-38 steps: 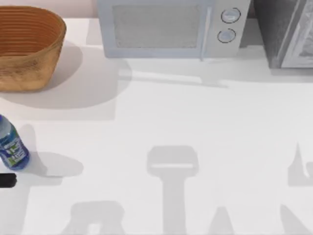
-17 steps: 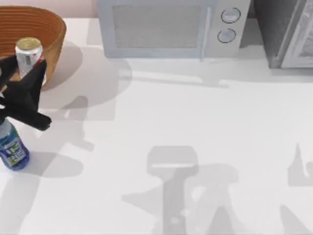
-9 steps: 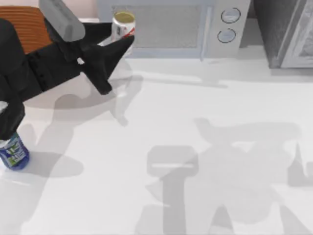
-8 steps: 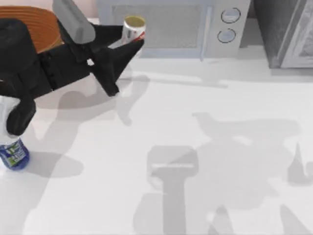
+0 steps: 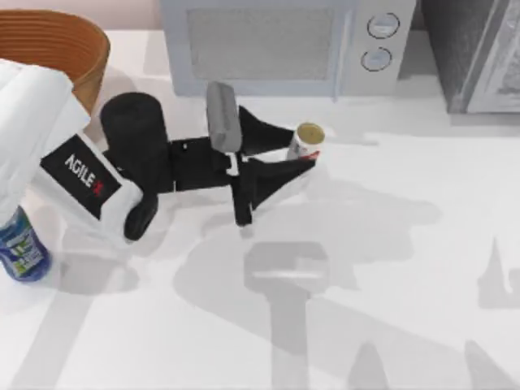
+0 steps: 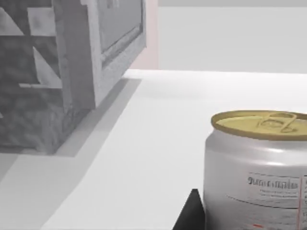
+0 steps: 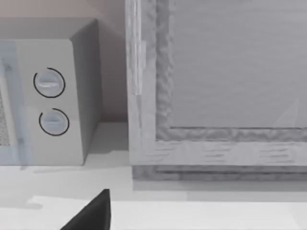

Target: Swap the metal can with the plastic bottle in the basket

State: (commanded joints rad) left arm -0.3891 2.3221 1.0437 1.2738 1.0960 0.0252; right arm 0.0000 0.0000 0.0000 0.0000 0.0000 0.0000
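Note:
The metal can [image 5: 309, 135], white and red with a dull gold top, stands upright in front of the microwave near the table's middle. My left gripper [image 5: 299, 151] is shut on it, one black finger on each side. The left wrist view has the can [image 6: 259, 167] close up beside a fingertip [image 6: 192, 213]. Whether the can rests on the table or hangs just above it I cannot tell. The plastic bottle [image 5: 19, 250] stands at the table's left edge, partly behind my left arm. The wicker basket [image 5: 85, 45] sits at the back left. My right gripper [image 7: 93, 213] faces the grey cabinet.
A microwave [image 5: 276, 45] stands along the back edge, with a grey cabinet [image 5: 479, 53] at the back right. White table surface [image 5: 406, 268] stretches open to the right and front of the can.
My left arm lifted the can out of the basket, carried it right past the microwave front, then lowered it toward the table's middle. The bottle has stayed in place.

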